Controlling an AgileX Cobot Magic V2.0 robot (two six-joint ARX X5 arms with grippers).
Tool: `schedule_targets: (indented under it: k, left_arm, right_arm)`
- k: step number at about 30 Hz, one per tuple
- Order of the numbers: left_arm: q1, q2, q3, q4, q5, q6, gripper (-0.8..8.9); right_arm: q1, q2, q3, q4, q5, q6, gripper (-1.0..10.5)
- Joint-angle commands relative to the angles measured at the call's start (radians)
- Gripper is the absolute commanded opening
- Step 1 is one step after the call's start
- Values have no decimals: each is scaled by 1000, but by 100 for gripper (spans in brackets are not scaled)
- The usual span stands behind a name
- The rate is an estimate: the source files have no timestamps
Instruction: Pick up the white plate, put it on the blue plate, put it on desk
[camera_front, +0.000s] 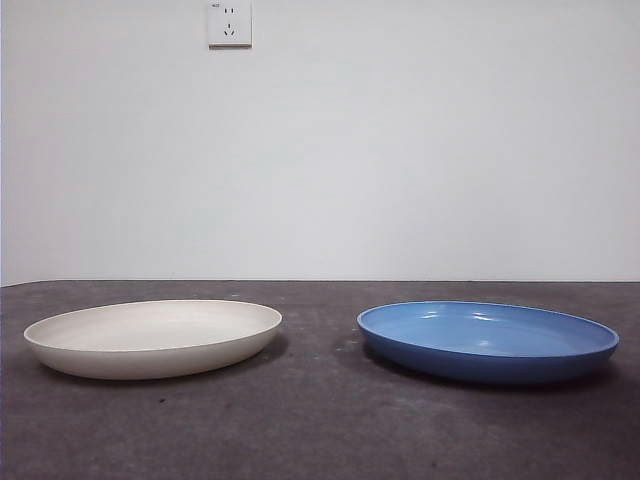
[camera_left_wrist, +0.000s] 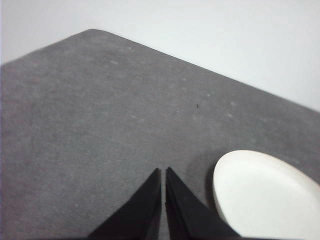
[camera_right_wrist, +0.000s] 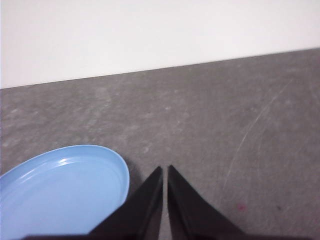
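Status: nothing done yet, we're at step 0.

L to R in front view: white plate (camera_front: 153, 338) sits flat on the surface (camera_front: 320, 430), left side. Clear gap of bare surface in the middle. Blue plate (camera_front: 488, 341) sits flat on the right, well apart from the white one. Neither plate is stacked, tilted or lifted. No arm shows in front view, so we judge both are parked high/back.

Left claw (camera_left_wrist: 163, 172): jaws pressed nearly together, only a thin slit between them, holding nothing. It hangs above bare surface w/ the white plate's rim just beside it in the left wrist view, not touching.

Right claw (camera_right_wrist: 165, 170): same story, jaws narrow w/ a hairline gap, empty. Blue plate's rim is just beside it in the right wrist view, no contact.

Left to do, as we read the task:
- open left claw (it's the near one), get on the white plate's rim, lift
- carry across the gap, set it on the blue plate
- then take it back off and put it on the surface

Our guess on the risk: low sloping rim + shallow plate = thin grip edge, claw needs to come in low and may slip.

Wall outlet (camera_front: 229, 23) up top in the bkgd, irrelevant.
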Motion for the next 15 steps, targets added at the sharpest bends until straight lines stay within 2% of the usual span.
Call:
schedule_targets:
  k: [1, 6, 12, 15]
  left_arm:
    - [2, -2, -18, -7, 3, -93, 14]
    - [2, -1, 20, -46, 10, -190, 15]
    - [2, 5, 110, -125, 119, -197, 15]
    - [2, 18, 174, -167, 137, -194, 15]
  right_arm:
    - [-1, -2, -3, -3, -4, 87, 11]
    - [-1, -2, 15, -18, -21, 156, 11]
    - [-1, -2, 107, -101, -19, 172, 11]
    - [-1, -1, 164, -126, -19, 172, 11]
